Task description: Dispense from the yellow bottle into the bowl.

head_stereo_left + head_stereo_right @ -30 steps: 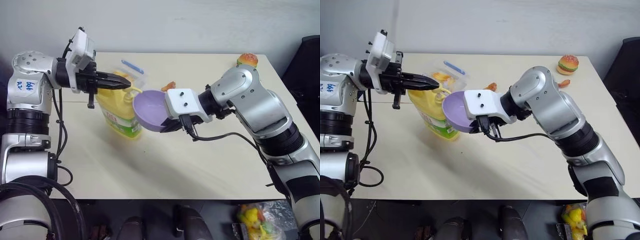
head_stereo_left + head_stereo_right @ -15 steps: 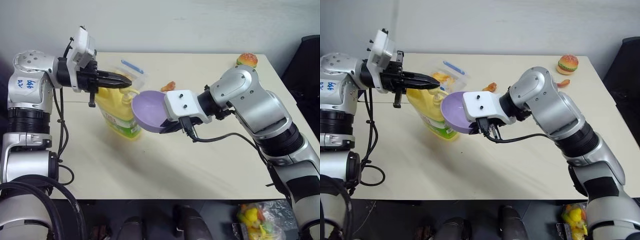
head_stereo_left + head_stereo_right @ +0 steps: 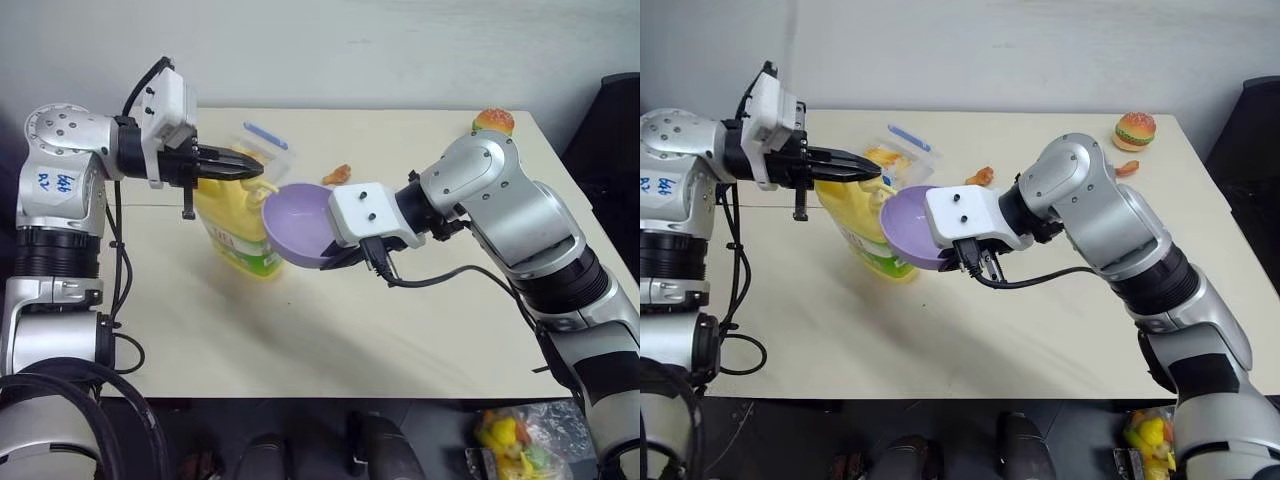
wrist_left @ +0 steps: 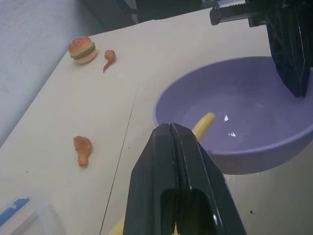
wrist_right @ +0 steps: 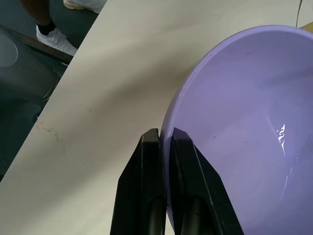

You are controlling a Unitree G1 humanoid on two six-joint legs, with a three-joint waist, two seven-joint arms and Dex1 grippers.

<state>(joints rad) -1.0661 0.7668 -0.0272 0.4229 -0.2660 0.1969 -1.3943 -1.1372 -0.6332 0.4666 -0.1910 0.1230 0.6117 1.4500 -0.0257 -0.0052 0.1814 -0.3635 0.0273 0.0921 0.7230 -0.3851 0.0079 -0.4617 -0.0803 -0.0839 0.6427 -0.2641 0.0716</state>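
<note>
The yellow bottle (image 3: 238, 228) stands on the table with its green-and-white label toward me. My left gripper (image 3: 256, 168) is shut and lies level on top of the bottle's pump. The pump's yellow spout (image 4: 204, 122) reaches over the rim of the lavender bowl (image 3: 298, 220). My right gripper (image 5: 164, 134) is shut on the bowl's rim, one finger inside and one outside. It holds the bowl above the table, tilted and right beside the bottle. The inside of the bowl (image 5: 244, 122) looks glossy.
A clear container with blue trim (image 3: 266, 140) sits behind the bottle. A toy chicken leg (image 3: 337, 172) lies behind the bowl. A toy burger (image 3: 495, 120) and a small orange piece (image 3: 1125, 167) are at the far right corner. A bag of toys (image 3: 505, 435) lies on the floor.
My left wrist has rolled a little while its gripper stayed over the pump. The bowl has edged slightly closer to the bottle.
</note>
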